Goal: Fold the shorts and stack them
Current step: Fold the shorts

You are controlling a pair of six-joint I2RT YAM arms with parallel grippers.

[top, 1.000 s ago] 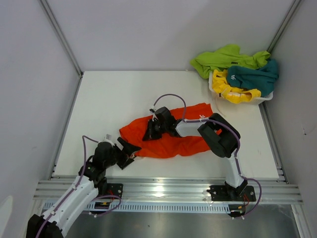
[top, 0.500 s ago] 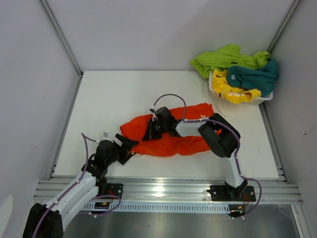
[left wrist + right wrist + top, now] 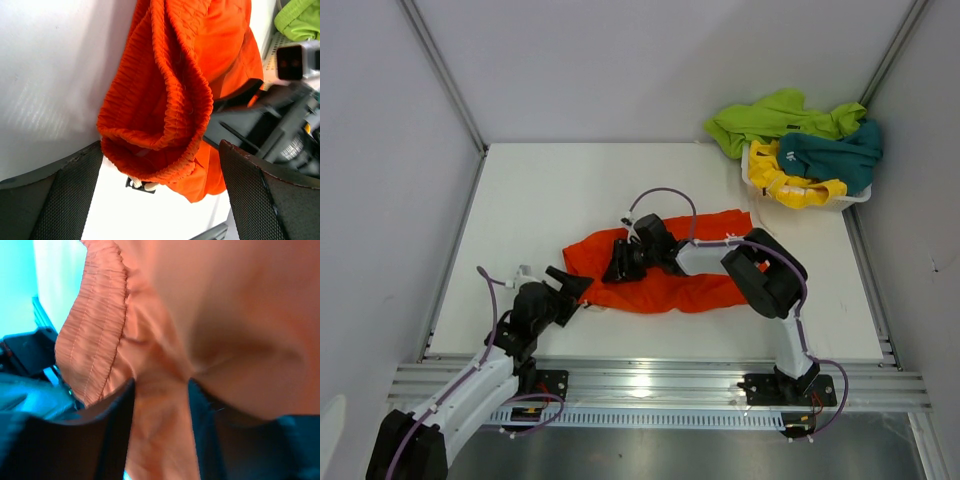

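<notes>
**Surroundings.** A white basket (image 3: 856, 198) sits at the table's (image 3: 540, 200) far right corner. It holds yellow shorts (image 3: 786, 184) and teal shorts (image 3: 835, 155). Lime green shorts (image 3: 770, 115) hang over its back rim. The right arm's forearm lies across the orange shorts (image 3: 690, 290) and hides their middle.

**Writing.** A small white cord end (image 3: 142, 185) shows beneath the gathered waistband. Nothing legible is seen on it.

**Task item.** The orange shorts lie crumpled near the table's middle, their far right corner close to the basket.

**Left arm.** It lies low, reaching from the near left. The left gripper (image 3: 572, 287) points at the waistband end with its fingers (image 3: 75, 185) spread wide, grasping nothing.

**Right arm.** The elbow is folded and the forearm points left. The right gripper (image 3: 620, 268) is down on the shorts' left half. Its fingers (image 3: 112, 420) stand partly apart with a fold of orange cloth between them. Whether they pinch it cannot be told.
</notes>
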